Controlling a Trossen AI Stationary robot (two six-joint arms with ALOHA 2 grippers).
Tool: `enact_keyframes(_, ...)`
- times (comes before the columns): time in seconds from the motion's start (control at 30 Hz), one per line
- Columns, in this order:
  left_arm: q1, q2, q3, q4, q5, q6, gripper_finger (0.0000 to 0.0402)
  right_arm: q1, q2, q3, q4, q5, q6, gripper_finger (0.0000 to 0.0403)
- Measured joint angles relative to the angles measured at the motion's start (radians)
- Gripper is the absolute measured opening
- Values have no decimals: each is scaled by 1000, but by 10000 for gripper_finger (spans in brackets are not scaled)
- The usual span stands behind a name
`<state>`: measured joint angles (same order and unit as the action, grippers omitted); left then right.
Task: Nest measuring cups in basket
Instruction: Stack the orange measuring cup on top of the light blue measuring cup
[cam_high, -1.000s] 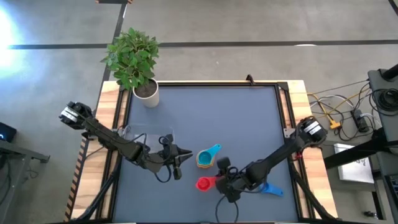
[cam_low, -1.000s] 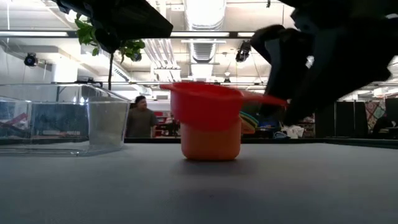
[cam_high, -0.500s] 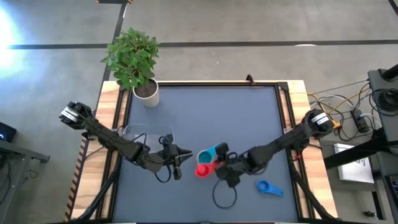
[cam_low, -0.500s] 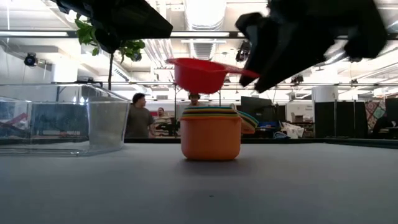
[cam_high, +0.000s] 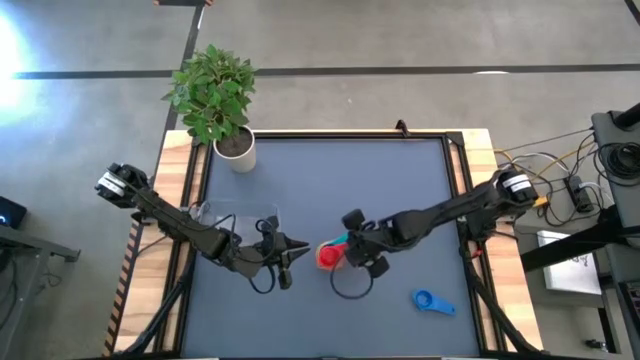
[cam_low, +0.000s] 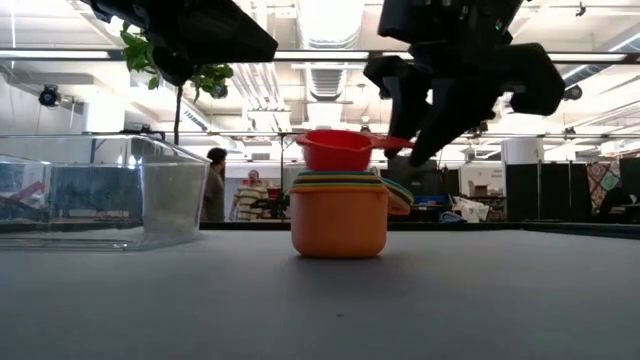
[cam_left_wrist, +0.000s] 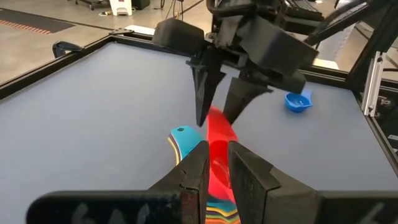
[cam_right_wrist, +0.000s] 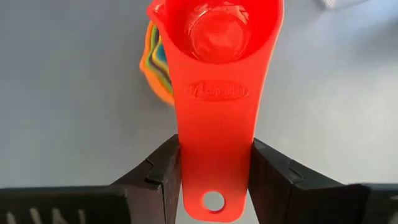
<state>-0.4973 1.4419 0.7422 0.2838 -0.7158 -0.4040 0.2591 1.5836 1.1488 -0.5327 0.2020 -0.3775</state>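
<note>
Since half a second ago the right gripper (cam_high: 352, 247) has carried the red cup (cam_high: 328, 257) from beside the nested stack (cam_low: 339, 212) to right over it; the low view shows the bowl just above the stack's rim, whether touching I cannot tell; the gripper's two dark fingers (cam_right_wrist: 157, 172) clamp the flat handle from either side; the cup is smooth glossy plastic, round-bowled, with a hole at the handle's end and raised lettering on the handle too faint to read; the stack is an orange cup outermost, with thin yellow, green and teal rims layered inside and a teal handle (cam_left_wrist: 180, 139) poking out; it stands on the matte grey-blue table (cam_high: 330, 180); the blue cup (cam_high: 427, 300) lies alone nearer the right front corner, well apart; the basket (cam_low: 95, 190), clear hard plastic with straight walls, sits at the table's left with no cup visible in it; the left gripper (cam_high: 284, 250) hangs beside it, pointing at the stack, fingers (cam_left_wrist: 198, 168) nearly together on nothing; a leafy plant in a white pot (cam_high: 237, 150) stands at the far left corner; people stand in the room beyond.
</note>
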Motion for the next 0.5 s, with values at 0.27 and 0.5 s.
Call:
enact_keyframes(0.27, 1, 0, 0, -3, 0, 2, 41, -27, -10, 0, -28, -79, 0, 152)
enact_keyframes(0.5, 2, 0, 0, 1, 1, 0, 41, -29, -4, -1, -31, -31, 0, 156)
